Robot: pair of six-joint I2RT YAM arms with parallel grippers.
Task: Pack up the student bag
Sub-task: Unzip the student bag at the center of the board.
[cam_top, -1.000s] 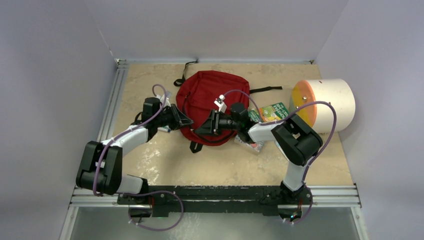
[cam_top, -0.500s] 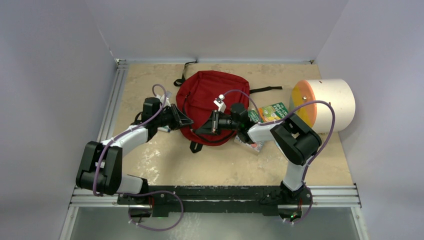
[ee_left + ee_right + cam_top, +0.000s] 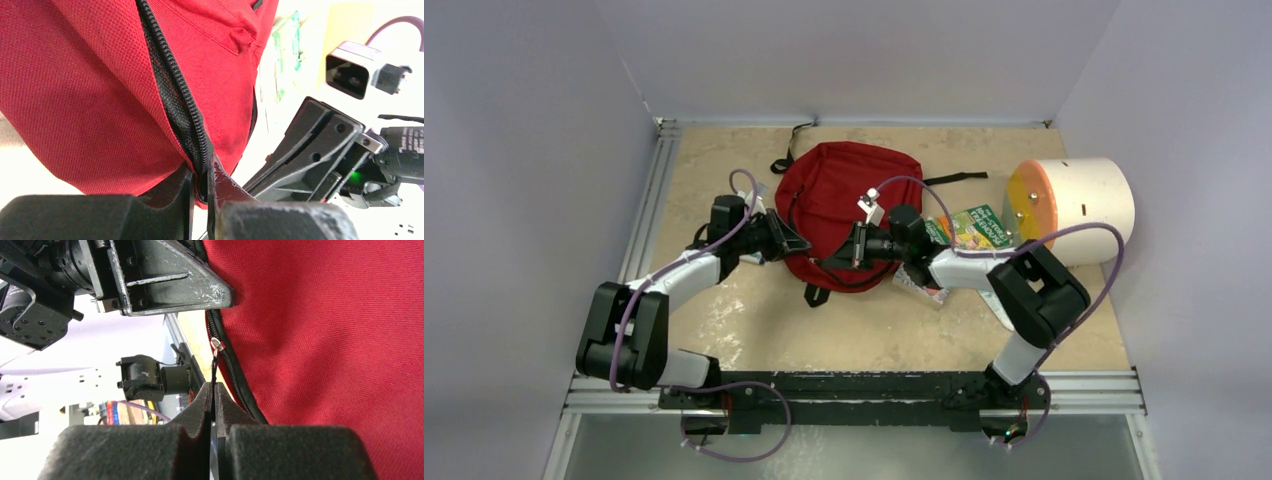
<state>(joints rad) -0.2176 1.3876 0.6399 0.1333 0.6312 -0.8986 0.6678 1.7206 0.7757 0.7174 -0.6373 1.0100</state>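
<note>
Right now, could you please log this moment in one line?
left end effector: shut on zipper seam | right end effector: shut on zipper pull | student bag: on table

Matt woven red cloth on student bag [image 3: 75,90]; zipper [image 3: 176,102] black, prob. plastic; left gripper [image 3: 201,171] fingers scuffed matt black.

near table [image 3: 844,335]: open | centre: student bag [image 3: 829,190] | right: cylinder [image 3: 1086,205], maybe book [image 3: 974,226]
</note>
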